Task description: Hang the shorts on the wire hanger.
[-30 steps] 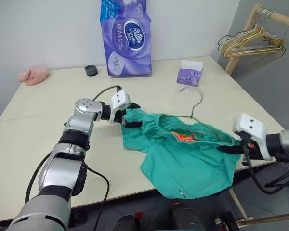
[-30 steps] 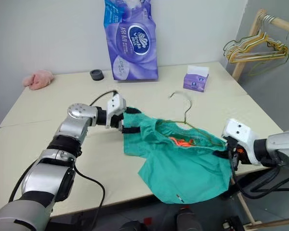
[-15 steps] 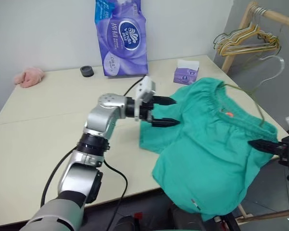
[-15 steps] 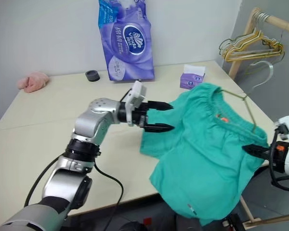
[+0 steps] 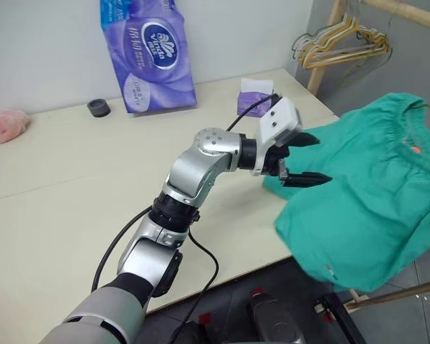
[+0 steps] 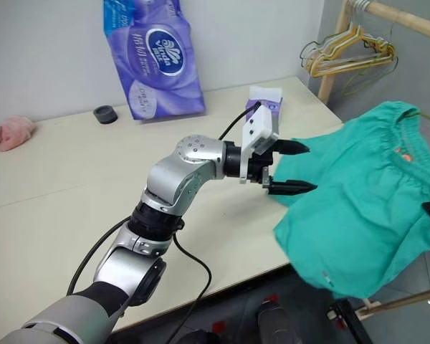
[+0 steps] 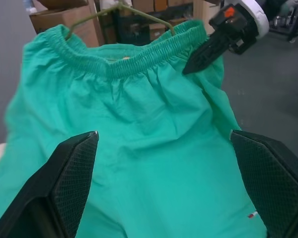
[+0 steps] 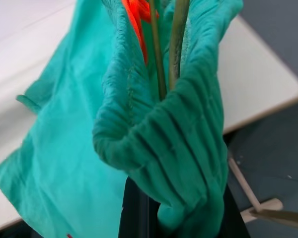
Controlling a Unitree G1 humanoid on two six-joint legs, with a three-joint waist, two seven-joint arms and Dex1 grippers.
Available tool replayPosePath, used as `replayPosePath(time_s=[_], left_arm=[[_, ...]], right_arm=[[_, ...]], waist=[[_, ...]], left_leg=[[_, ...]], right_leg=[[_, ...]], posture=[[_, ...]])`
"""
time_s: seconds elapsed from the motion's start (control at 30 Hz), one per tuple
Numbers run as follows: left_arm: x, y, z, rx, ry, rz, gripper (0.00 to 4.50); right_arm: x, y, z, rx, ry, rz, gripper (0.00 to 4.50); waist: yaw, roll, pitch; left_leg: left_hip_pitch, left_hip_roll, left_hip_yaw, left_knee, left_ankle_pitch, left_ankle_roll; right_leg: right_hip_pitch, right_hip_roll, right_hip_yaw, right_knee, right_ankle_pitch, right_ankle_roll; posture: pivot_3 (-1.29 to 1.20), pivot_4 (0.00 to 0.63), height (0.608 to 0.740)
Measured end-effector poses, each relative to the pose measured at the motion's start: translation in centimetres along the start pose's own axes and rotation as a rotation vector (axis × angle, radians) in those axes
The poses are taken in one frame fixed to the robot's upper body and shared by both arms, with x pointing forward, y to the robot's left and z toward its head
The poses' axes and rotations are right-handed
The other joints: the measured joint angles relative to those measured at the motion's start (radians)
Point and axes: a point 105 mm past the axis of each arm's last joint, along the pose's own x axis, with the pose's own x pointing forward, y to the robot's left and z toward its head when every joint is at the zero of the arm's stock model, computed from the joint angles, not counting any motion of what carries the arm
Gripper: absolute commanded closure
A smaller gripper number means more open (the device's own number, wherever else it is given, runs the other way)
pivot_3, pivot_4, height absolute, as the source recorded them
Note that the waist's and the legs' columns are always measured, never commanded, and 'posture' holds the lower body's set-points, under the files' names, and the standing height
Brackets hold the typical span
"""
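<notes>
The teal-green shorts [image 5: 365, 193] hang in the air past the table's right edge, waistband up, with an orange-red mark near the top. The wire hanger [image 8: 178, 34] runs inside the gathered waistband, and its thin arms rise above it in the left wrist view. My right gripper [image 7: 189, 67] is shut on the bunched waistband at the shorts' right end, with the wire in the same bunch. My left gripper [image 5: 322, 159] points level at the shorts' left edge, open, nothing between its fingers [image 7: 74, 173].
On the cream table [image 5: 72, 179] stand a purple tissue pack [image 5: 149, 57], a small tissue box [image 5: 252, 97], a black round cap [image 5: 98, 107] and a pink fluffy cloth [image 5: 3, 125]. A wooden rack with bunched hangers [image 5: 344, 50] stands at the back right.
The shorts have been lifted off the table on the hanger and carried right, past the table's edge. My open left gripper followed them rightward and up. The camera has turned right.
</notes>
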Motion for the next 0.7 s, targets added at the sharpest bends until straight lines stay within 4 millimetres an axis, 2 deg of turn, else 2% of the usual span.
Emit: replayPosePath(time_s=[0.07,0.2,0.4,0.53,0.7], left_arm=[[0.9,-0.2,0.8,0.056,-0.025,0.010,0.01],[1.7,-0.1,1.2,0.133,-0.046,0.058,0.01],[3.5,-0.1,2.8,0.107,-0.148,0.134,0.01],[3.5,0.6,4.5,0.077,-0.233,0.195,0.01],[3.4,1.0,4.8,0.056,-0.257,0.215,0.01]], right_arm=[[-0.1,0.1,1.2,-0.009,-0.047,-0.047,4.50],[0.2,-0.3,2.3,-0.002,-0.065,-0.131,4.50],[1.1,-1.5,4.2,0.077,-0.073,-0.234,4.50],[1.9,-2.3,5.1,0.136,-0.057,-0.279,4.50],[2.6,-2.9,5.6,0.155,-0.033,-0.311,4.50]], waist=[[-0.018,0.005,0.006],[-0.039,0.005,0.014],[-0.045,0.003,0.032],[-0.046,0.004,0.041],[-0.043,0.005,0.047]], left_leg=[[-0.001,0.000,0.002,0.000,-0.001,0.002],[0.000,0.001,0.007,-0.001,-0.003,0.005],[0.002,0.000,0.020,0.000,-0.005,0.008],[0.003,0.000,0.023,0.000,-0.005,0.008],[0.003,0.000,0.024,-0.001,-0.005,0.008]], right_leg=[[0.000,0.000,0.002,-0.003,0.000,0.002],[0.000,0.002,0.012,-0.004,0.000,0.004],[-0.002,0.002,0.021,-0.007,0.002,0.011],[-0.002,0.001,0.024,-0.008,0.003,0.013],[-0.002,0.002,0.025,-0.008,0.003,0.014]], posture=[[-0.50,0.198,0.740],[-0.49,0.214,0.740],[-0.46,0.226,0.740],[-0.46,0.227,0.740],[-0.43,0.224,0.740]])
